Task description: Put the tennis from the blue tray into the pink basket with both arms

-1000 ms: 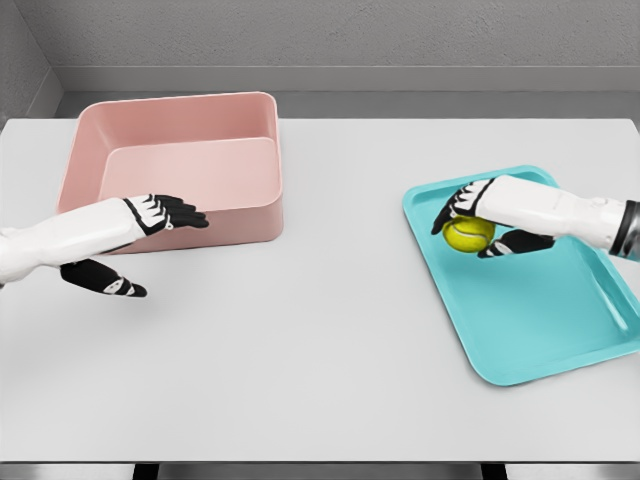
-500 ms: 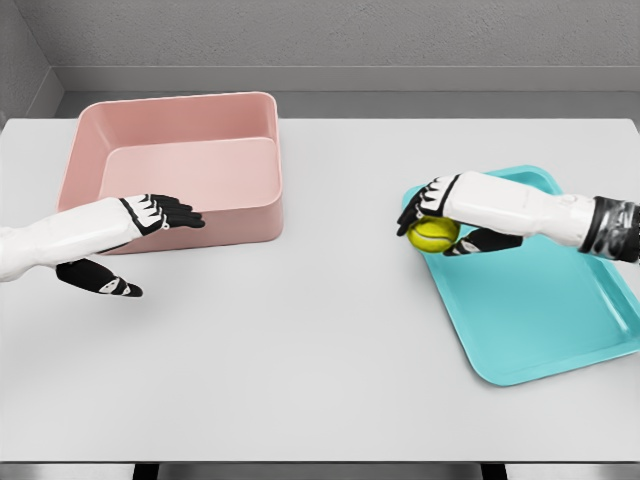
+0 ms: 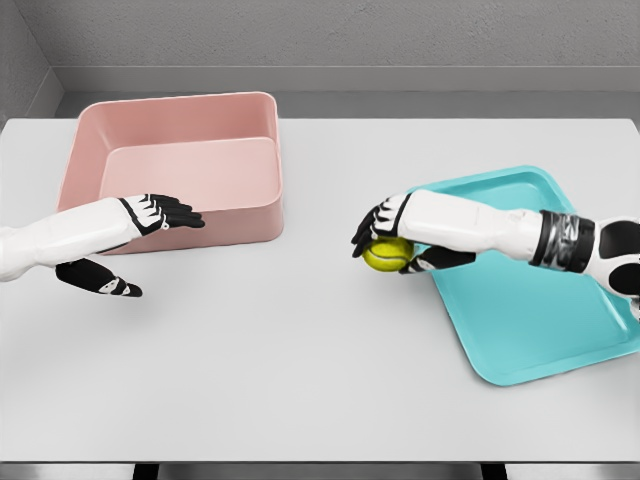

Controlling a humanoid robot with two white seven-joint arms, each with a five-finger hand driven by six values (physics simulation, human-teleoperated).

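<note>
The right hand (image 3: 385, 240) was curled around the tennis ball (image 3: 388, 254), black fingers (image 3: 366, 232) draped over its top and the thumb tucked beneath on the tray side. The ball sat in that grip just past the left rim of the blue tray (image 3: 520, 320), over bare tabletop (image 3: 300, 350) rather than over the tray itself; whether it touched the surface could not be told. The white right forearm crossed the tray's far left corner, coming in from the tabletop's right edge.

The blue tray lay near the right edge of the tabletop, turned at a slant. The pink basket (image 3: 170, 165) stood at the far left corner, well apart from the ball.

The left hand (image 3: 135, 245) hovered in front of the basket's near wall, close to the left edge. Its fingers were stretched out flat toward the right and the thumb hung down below them, wide apart, holding nothing.
</note>
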